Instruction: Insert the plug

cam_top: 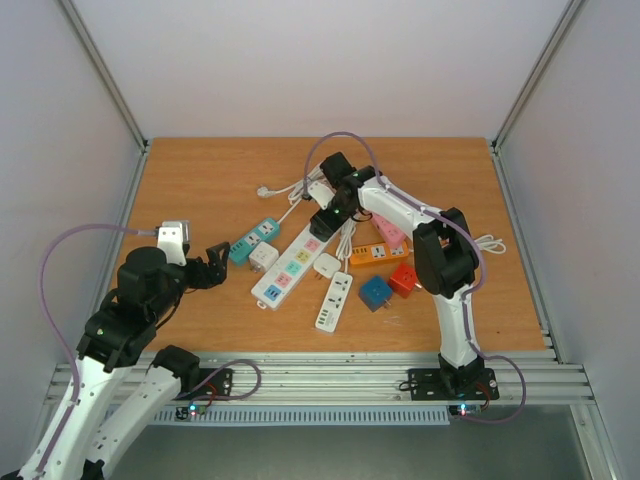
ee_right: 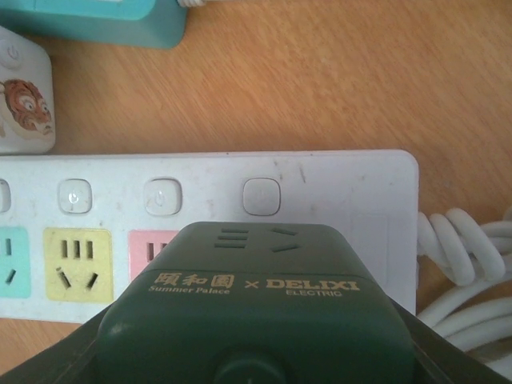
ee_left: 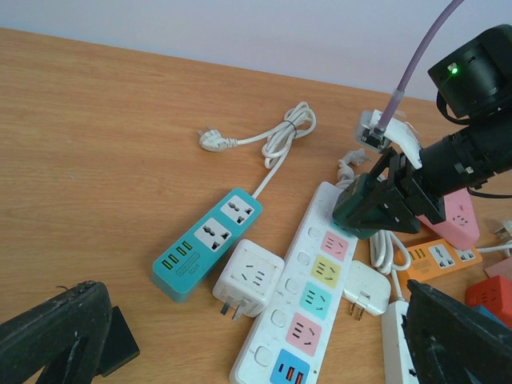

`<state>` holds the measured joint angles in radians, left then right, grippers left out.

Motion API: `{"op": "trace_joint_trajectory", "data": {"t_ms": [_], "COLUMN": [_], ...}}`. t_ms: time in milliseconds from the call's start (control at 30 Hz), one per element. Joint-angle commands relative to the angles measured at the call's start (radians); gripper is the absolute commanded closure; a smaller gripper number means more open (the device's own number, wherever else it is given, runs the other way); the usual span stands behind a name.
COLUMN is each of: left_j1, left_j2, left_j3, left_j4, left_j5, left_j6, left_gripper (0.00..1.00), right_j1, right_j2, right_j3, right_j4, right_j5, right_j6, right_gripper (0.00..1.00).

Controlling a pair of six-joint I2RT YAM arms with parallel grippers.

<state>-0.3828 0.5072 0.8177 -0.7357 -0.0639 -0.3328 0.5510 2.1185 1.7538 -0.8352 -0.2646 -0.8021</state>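
R gripper (cam_top: 328, 216) closed on dark green plug block (ee_right: 256, 312), jaws about half apart, one on each side of it. Block marked "Summer Palace × DELIXI". It sits over the far end of the long white strip (ee_left: 308, 296), the one w/ coloured sockets, and hides part of the pink socket (ee_right: 152, 248) at that end. Block looks tilted in L wrist view. Can't tell if the pins are in or just above the strip.

L gripper (cam_top: 212, 263) wide open, holding nothing, high over the L side of the bench (cam_top: 200, 180), apart from the clutter.

Beside the long strip: teal strip (ee_left: 210, 244) to its L, white cube adapter (ee_left: 248, 278) between the two. Orange strip (cam_top: 378, 254) and pink strip (cam_top: 392, 232) under R arm. Blue cube (cam_top: 375, 292) and red cube (cam_top: 403, 279) nearer R base. Coiled white cable (ee_left: 276, 136) lies far side of teal strip.
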Motion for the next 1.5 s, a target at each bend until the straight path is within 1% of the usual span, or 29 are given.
{"op": "trace_joint_trajectory", "data": {"t_ms": [0, 133, 233, 533, 700, 800, 967, 1067, 1100, 1300, 1367, 1467], "left_j1": [-0.002, -0.002, -0.002, -0.002, -0.002, -0.002, -0.002, -0.002, -0.002, -0.002, -0.002, -0.002], "left_j2": [-0.011, -0.01, -0.009, -0.009, -0.006, -0.001, -0.002, -0.002, 0.0, 0.003, 0.004, 0.006], "left_j3": [-0.005, -0.007, -0.008, -0.005, -0.006, -0.005, -0.006, -0.004, -0.004, -0.005, -0.005, -0.003], "left_j4": [0.059, 0.06, 0.059, 0.056, 0.055, 0.053, 0.054, 0.054, 0.052, 0.052, 0.052, 0.051], "left_j5": [-0.027, -0.03, -0.03, -0.045, -0.048, -0.052, -0.059, -0.059, -0.06, -0.065, -0.064, -0.065], "left_j6": [-0.003, -0.003, -0.003, -0.002, -0.001, 0.001, 0.003, 0.006, 0.006, 0.008, 0.008, 0.009], "left_gripper": [0.01, 0.01, 0.01, 0.01, 0.01, 0.01, 0.01, 0.01, 0.01, 0.01, 0.01, 0.01], "right_j1": [0.012, 0.011, 0.013, 0.03, 0.03, 0.029, 0.027, 0.029, 0.029, 0.029, 0.013, -0.019], "right_j2": [0.047, 0.042, 0.053, 0.122, 0.158, 0.184, 0.233, 0.259, 0.263, 0.202, 0.183, 0.17], "right_j3": [-0.002, 0.003, 0.005, -0.018, -0.021, -0.018, -0.001, 0.003, 0.0, -0.071, -0.064, -0.008], "right_j4": [-0.133, -0.158, -0.151, -0.082, -0.062, -0.062, -0.101, -0.104, -0.103, -0.025, -0.008, -0.009], "right_j5": [0.046, 0.035, 0.057, 0.223, 0.298, 0.298, 0.229, 0.259, 0.296, 0.327, 0.312, 0.314], "right_j6": [-0.024, -0.028, -0.016, 0.061, 0.059, 0.054, 0.036, 0.045, 0.05, 0.063, 0.076, 0.091], "right_gripper": [0.65, 0.64, 0.64, 0.63, 0.64, 0.65, 0.64, 0.65, 0.65, 0.66, 0.66, 0.66]}}
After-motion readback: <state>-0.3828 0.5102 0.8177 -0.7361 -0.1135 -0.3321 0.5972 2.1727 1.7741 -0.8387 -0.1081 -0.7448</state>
